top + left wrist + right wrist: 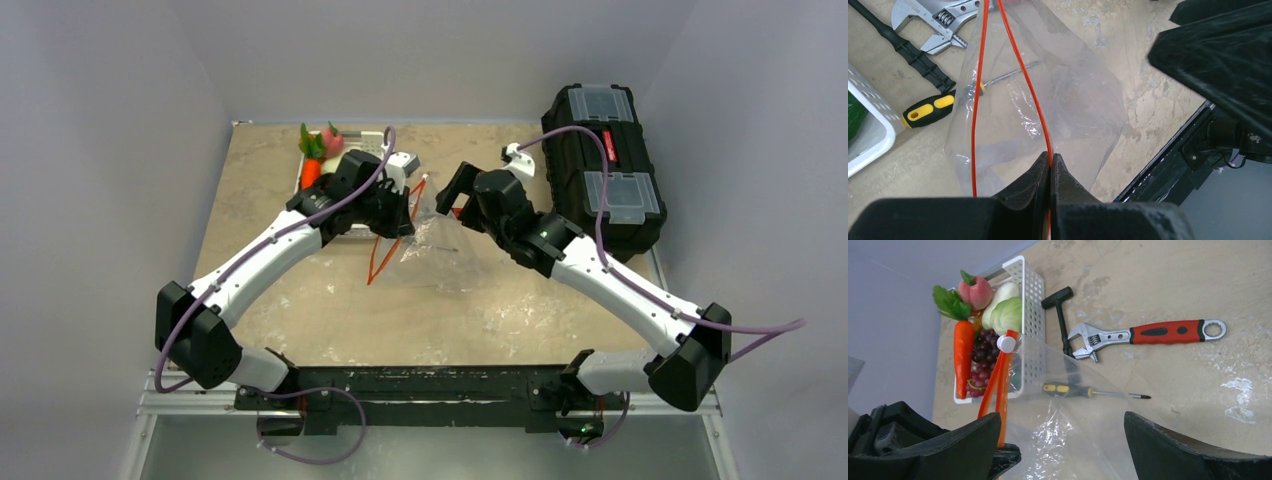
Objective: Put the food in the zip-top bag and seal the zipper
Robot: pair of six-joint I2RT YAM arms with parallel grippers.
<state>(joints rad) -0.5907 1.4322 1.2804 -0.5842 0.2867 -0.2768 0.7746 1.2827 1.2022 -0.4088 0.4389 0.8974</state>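
two robot arms were seen reaching forward from the near edge of a mottled beige, stone-patterned counter (pixel 450 320). at mid-counter the zip-top bag (pixel 1073 100), a clear, crinkled, floppy pouch, was held up by its mouth. the left gripper (pixel 1050 159) had its jaws pressed together on the zipper (pixel 1020 70), a thin red-orange strip. one side of it was pinched while the other bowed away, so the mouth was left gaping. the right gripper (pixel 1062 422) was poised just beside the mouth, its jaws wide apart and clamped on nothing.

beyond the bag, a yellow-and-black screwdriver (pixel 1083 390), a red-handled wrench (pixel 1148 333) and a black hammer (pixel 1060 315) were laid flat. farther back, the food was piled in a white slotted basket (pixel 1030 295): a smooth orange carrot (pixel 963 355), knobbly dark grapes (pixel 980 365), a pink peach (pixel 975 290), a white radish (pixel 1003 292) and a pale green cabbage (pixel 1009 315). a black toolbox (pixel 603 165) was set at the far right.

judged from this, only the opening of the mouth had been done. no food was seen inside, so every piece was left to be moved and the zipper to be sealed.
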